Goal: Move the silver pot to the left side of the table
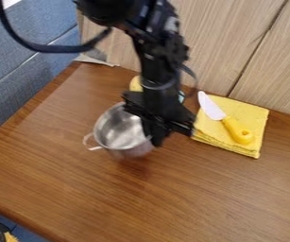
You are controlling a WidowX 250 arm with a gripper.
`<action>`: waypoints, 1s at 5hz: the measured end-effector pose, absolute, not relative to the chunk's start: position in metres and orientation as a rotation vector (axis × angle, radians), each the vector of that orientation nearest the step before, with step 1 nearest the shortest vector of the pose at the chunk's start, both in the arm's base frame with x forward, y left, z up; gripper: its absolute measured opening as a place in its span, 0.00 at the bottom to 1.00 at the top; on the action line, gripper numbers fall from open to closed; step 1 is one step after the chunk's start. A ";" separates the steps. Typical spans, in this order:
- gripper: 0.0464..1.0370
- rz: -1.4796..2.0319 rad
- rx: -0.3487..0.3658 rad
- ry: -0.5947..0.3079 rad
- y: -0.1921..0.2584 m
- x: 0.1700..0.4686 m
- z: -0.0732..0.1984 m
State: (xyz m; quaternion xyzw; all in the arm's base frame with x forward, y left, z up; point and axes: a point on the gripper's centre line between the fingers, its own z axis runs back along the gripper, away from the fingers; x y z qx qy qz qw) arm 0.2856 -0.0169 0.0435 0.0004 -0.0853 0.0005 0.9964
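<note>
The gripper [155, 137] hangs over the middle of the table, its fingers shut on the right rim of the silver pot [118, 130]. The pot is open at the top, with its shiny inside showing and a wire handle sticking out at its left. Its right side is partly hidden behind the gripper. Whether the pot's base touches the wooden table [71, 175] I cannot tell.
Right of the gripper lies a folded yellow cloth [251, 120] with a yellow-handled toy knife [237, 130] on it. A yellow object [135, 84] is partly hidden behind the arm. Wooden panels [216, 42] stand along the back edge.
</note>
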 end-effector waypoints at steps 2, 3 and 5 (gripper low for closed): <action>0.02 0.345 0.065 -0.134 0.059 0.285 0.025; 0.02 0.431 0.120 -0.063 0.075 0.278 0.007; 0.05 0.486 0.138 -0.044 0.080 0.279 0.000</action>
